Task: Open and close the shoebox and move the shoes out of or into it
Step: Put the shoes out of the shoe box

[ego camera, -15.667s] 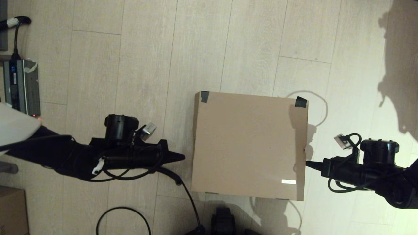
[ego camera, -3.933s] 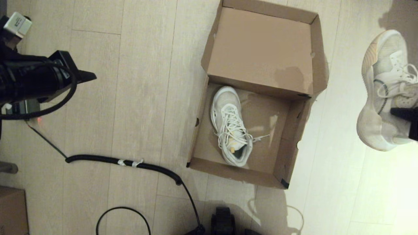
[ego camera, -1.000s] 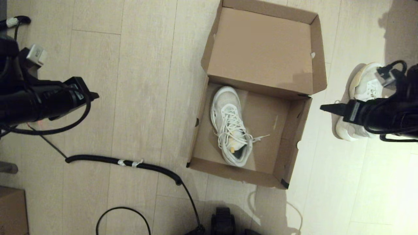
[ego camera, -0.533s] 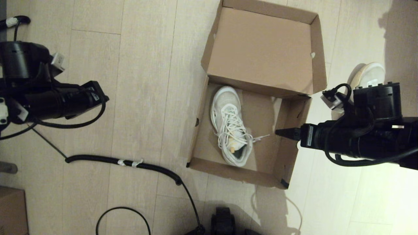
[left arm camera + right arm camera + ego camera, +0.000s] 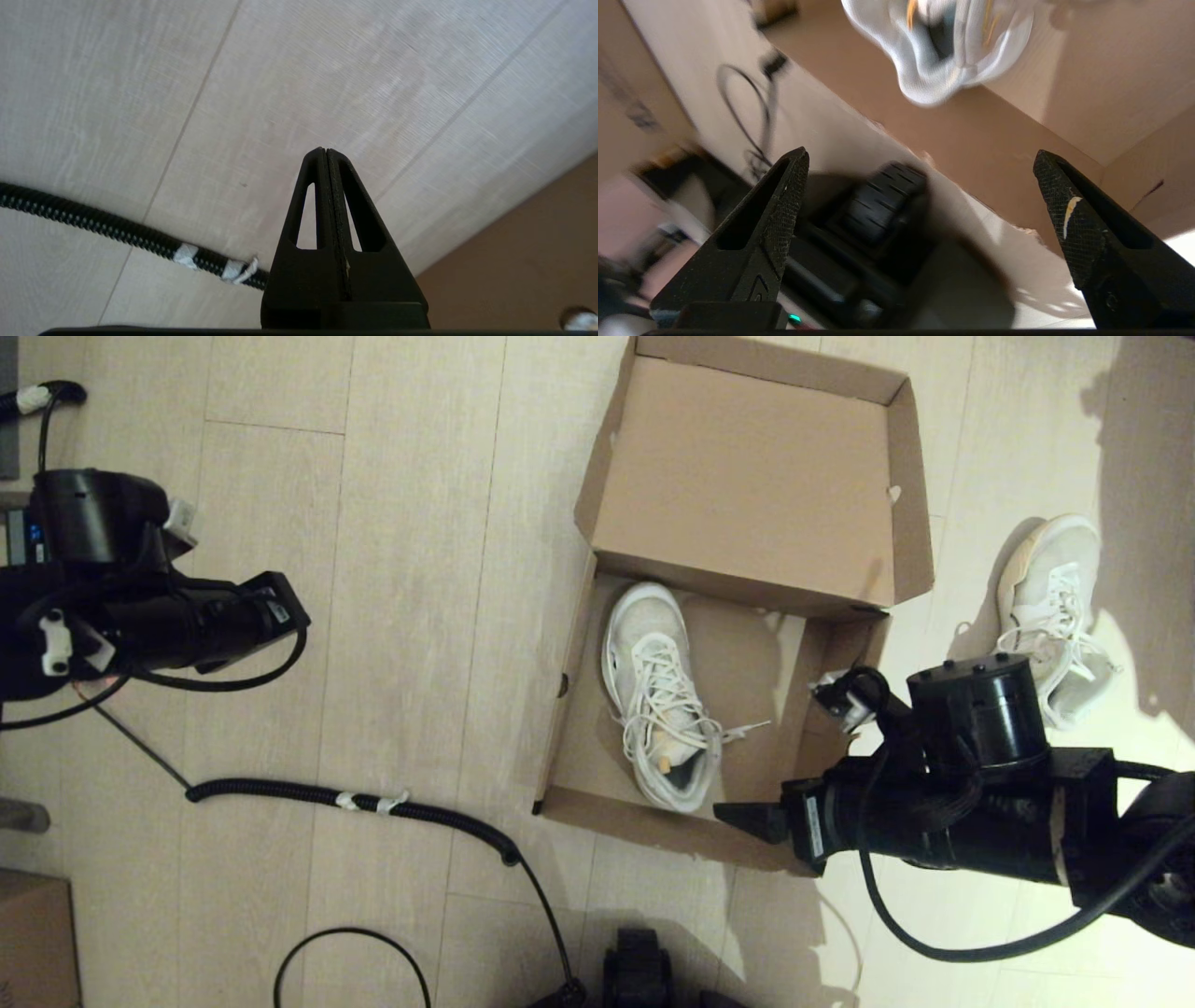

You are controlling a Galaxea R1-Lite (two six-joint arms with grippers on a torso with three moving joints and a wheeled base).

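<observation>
Shoebox (image 5: 747,457) lid open; one shoe (image 5: 1050,616) out on the floor at 3 o'clock of it, other shoe (image 5: 658,695) inside. Our right gripper (image 5: 747,819) wide open, empty, over the 6 o'clock wall; left gripper (image 5: 325,156) closed, empty, parked at 9.

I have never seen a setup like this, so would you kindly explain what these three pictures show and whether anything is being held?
It is a two-armed robot. The head camera looks down at the floor; two more cameras sit on the wrists, behind the fingers. The shoebox lies open, with one white shoe inside and the other shoe on the floor to its right. The right gripper is open and empty at the box's near wall; its wrist view shows the heel of the shoe inside. The left gripper, shut on nothing, hangs off to the left above a black cable.
</observation>
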